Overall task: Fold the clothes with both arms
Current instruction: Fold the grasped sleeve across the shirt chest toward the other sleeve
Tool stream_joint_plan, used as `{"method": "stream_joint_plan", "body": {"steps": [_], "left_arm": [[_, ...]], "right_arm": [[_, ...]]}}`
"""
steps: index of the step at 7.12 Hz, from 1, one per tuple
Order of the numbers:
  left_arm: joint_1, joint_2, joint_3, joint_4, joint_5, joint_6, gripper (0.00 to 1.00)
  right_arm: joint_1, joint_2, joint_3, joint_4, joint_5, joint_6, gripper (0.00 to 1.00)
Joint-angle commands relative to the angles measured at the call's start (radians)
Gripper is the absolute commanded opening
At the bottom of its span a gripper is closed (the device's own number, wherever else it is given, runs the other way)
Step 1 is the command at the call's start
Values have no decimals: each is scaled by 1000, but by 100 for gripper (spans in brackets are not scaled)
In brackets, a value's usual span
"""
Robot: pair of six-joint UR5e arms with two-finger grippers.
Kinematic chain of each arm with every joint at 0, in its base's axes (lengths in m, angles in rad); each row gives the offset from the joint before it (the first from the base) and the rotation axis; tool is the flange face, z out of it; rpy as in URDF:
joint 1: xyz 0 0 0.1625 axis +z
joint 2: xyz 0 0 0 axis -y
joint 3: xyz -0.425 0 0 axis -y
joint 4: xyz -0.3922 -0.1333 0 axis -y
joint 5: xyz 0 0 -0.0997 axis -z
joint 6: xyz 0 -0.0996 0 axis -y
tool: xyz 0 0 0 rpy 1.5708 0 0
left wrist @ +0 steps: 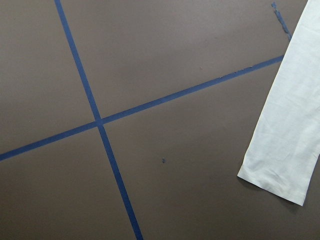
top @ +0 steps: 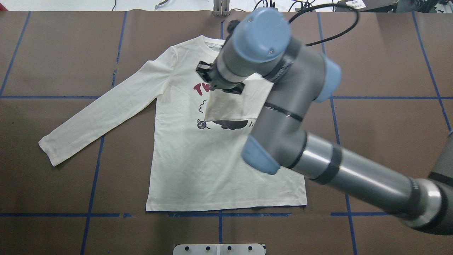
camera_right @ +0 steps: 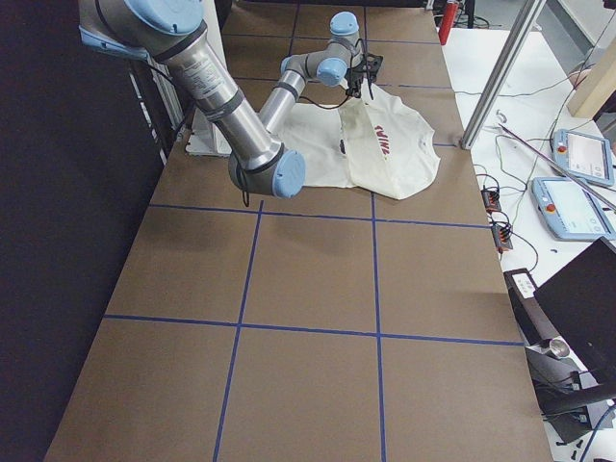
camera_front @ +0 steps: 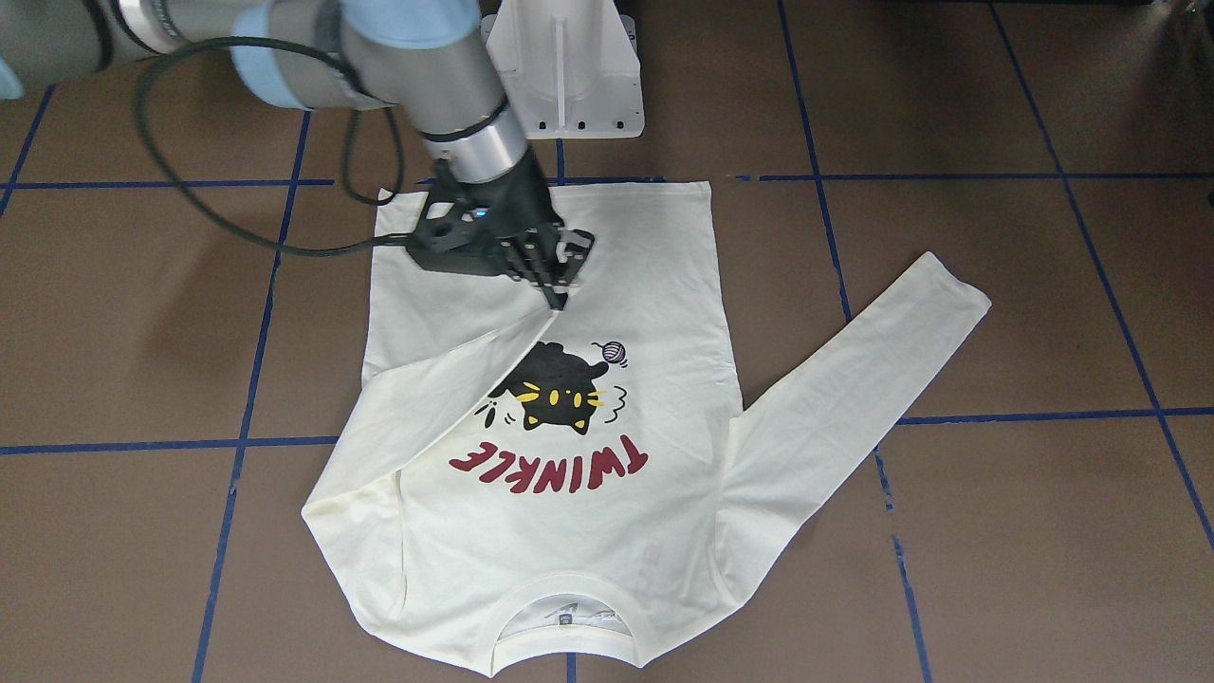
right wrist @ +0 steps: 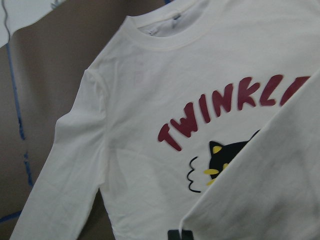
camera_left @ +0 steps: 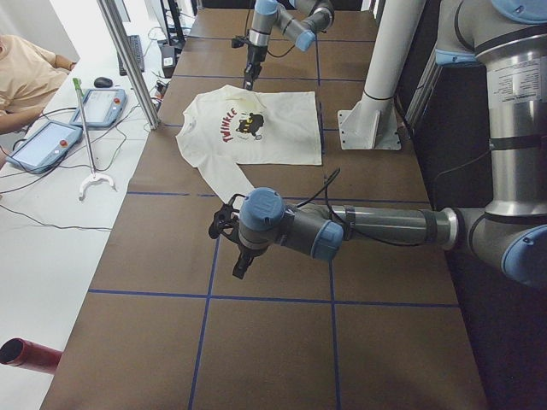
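A cream long-sleeve shirt (camera_front: pixel 645 531) with a black cat and red "TWINKLE" lies flat, face up, on the brown table; it also shows in the overhead view (top: pixel 212 170). My right gripper (camera_front: pixel 558 296) is shut on the cuff of one sleeve (camera_front: pixel 446 379) and holds it raised over the chest print, the cuff hanging below the gripper (top: pixel 214 86). The other sleeve (top: pixel 106 106) lies stretched out flat. My left gripper (camera_left: pixel 242 263) hovers over bare table near that sleeve's cuff (left wrist: pixel 280 170); it shows only in the exterior left view, and it is open.
The white pedestal base (camera_front: pixel 569 76) stands at the table's robot side, just past the shirt's hem. Blue tape lines (left wrist: pixel 97 122) grid the table. An operator (camera_left: pixel 26 73) and teach pendants (camera_left: pixel 51 141) are beyond the far edge.
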Motion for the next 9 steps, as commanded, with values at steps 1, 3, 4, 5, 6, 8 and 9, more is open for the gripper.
{"method": "stream_joint_plan", "body": {"steps": [1,3,4,5,6,8,9], "left_arm": [[0,-3,11,-24,-2,-10,100],[0,-3,-3,-60,0,-96,100],[76,-32,-4,-122,3,-184,100],[128,-37,-3,-137,17,-392,100],[168,-40,5,-147,17,-550,100],[343,-109,32,-180,192,-831,100],[392,-147,107,-200,205,-889,100]], "right_arm": [[-106,326,-543,286,-148,100,12],[-97,338,-558,290,-161,143,100],[-58,227,-396,240,-98,140,100],[0,68,-209,198,34,129,100],[94,-72,-70,189,167,113,100],[266,-333,107,186,370,-81,100],[312,-431,173,186,391,-123,100]]}}
